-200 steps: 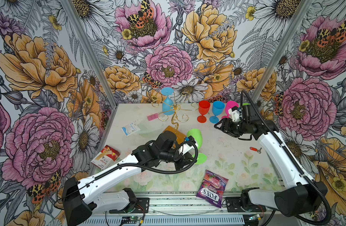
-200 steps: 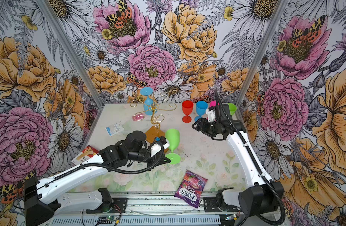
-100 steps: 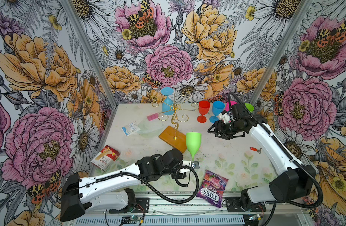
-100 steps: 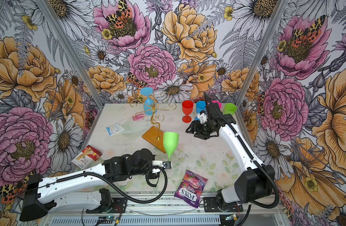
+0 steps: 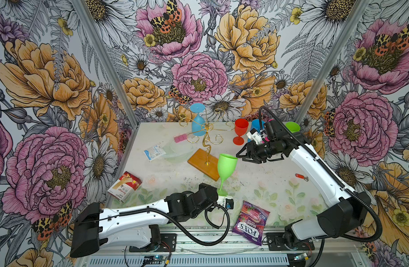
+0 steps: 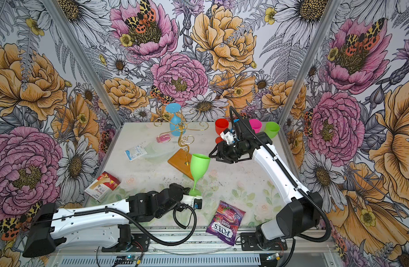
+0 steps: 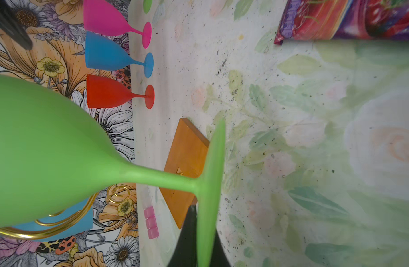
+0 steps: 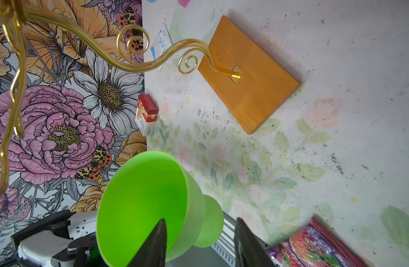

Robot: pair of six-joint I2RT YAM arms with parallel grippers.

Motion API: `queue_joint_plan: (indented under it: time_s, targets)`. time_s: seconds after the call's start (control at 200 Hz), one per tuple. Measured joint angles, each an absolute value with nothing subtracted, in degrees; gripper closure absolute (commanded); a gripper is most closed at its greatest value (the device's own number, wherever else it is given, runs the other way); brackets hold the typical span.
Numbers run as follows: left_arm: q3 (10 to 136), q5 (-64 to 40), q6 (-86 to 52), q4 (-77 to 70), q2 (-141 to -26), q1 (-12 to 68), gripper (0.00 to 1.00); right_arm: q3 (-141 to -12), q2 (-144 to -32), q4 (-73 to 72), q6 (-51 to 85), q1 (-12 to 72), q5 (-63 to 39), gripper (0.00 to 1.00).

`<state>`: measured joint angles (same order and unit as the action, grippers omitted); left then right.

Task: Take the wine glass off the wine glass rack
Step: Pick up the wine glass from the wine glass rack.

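Note:
My left gripper (image 5: 220, 194) is shut on the round foot of a green wine glass (image 5: 226, 161), which stands upright and slightly tilted above the table, clear of the wine glass rack (image 5: 207, 131). The foot sits edge-on between the dark fingers (image 7: 189, 240) in the left wrist view. My right gripper (image 5: 237, 155) is open at the glass's rim. One finger (image 8: 152, 242) lies across the bowl's mouth, the other outside the bowl wall. A blue wine glass (image 5: 197, 122) hangs upside down on the gold rack, whose wooden base (image 5: 204, 163) lies behind the green glass.
Red (image 5: 240, 129), blue, pink and green glasses (image 5: 292, 127) stand at the back right. A purple candy bag (image 5: 251, 222) lies at the front. A bandage box (image 5: 125, 187), a white packet (image 5: 154, 151), pink blocks (image 5: 180, 138) and a small red object (image 5: 300, 176) also lie on the table.
My left arm pulled back toward the front, bringing the green glass upright. My right gripper moved left to the glass's rim and its jaws narrowed.

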<state>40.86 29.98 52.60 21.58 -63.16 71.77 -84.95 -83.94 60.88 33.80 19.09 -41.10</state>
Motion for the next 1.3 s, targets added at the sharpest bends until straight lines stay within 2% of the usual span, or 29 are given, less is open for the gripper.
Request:
queue_joint_plan:
  time_s: [0.5, 0.711, 0.851, 1.041, 1.176, 1.301]
  targets:
    - [35.00, 42.28, 65.58, 9.47, -66.57, 73.01, 1.00, -85.01, -85.71, 60.88, 32.97, 20.73, -42.39, 0.68]
    - [33.71, 45.25, 68.69, 5.58, -66.92, 73.01, 1.00, -84.90, -86.02, 60.90, 32.21, 20.82, -43.00, 0.83]
    - [32.86, 46.28, 70.59, 3.31, -67.02, 73.01, 1.00, -84.73, -86.02, 60.82, 32.03, 20.84, -43.29, 0.86]
    - [32.16, 48.25, 72.53, 1.52, -67.57, 73.01, 1.00, -84.29, -86.02, 61.04, 31.44, 20.78, -42.04, 0.97]
    - [32.01, 48.73, 73.08, 1.17, -67.61, 73.25, 0.86, -84.09, -86.02, 61.14, 30.61, 20.82, -40.47, 1.00]
    - [31.46, 48.73, 72.86, -0.58, -66.96, 73.89, 0.66, -84.09, -86.00, 61.65, 30.35, 20.78, -38.89, 1.00]
